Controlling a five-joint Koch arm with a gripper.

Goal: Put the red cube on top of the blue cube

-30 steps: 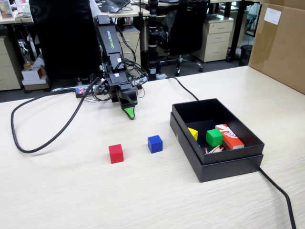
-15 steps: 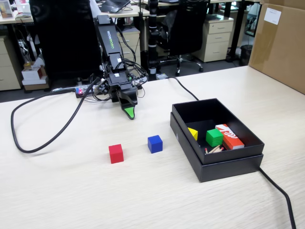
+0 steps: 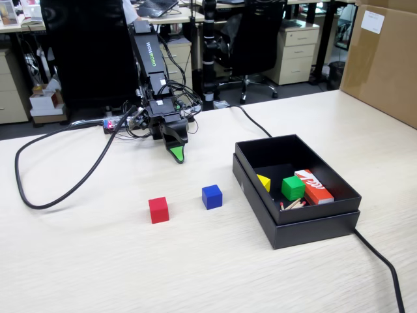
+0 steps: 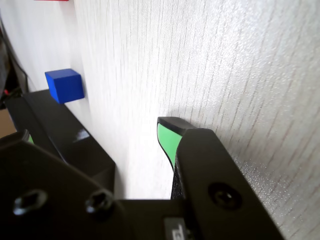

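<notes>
The red cube [image 3: 158, 210] sits on the pale wooden table, left of the blue cube [image 3: 212, 196], with a cube-wide gap between them. My gripper [image 3: 174, 147] hangs tip-down just above the table, behind both cubes and well apart from them. Its jaws stand apart and hold nothing. In the wrist view the blue cube [image 4: 64, 85] is at the upper left and only a sliver of the red cube [image 4: 50, 0] shows at the top edge. One green-padded fingertip [image 4: 167, 136] shows there, and the gripper [image 4: 95, 131] is empty.
An open black box [image 3: 294, 222] stands right of the blue cube; it holds a green cube [image 3: 292, 188], a yellow block [image 3: 263, 182] and a red-orange carton [image 3: 313, 186]. Black cables [image 3: 58, 195] loop at the left and run off the box's right corner. The box wall [image 4: 75, 145] shows in the wrist view.
</notes>
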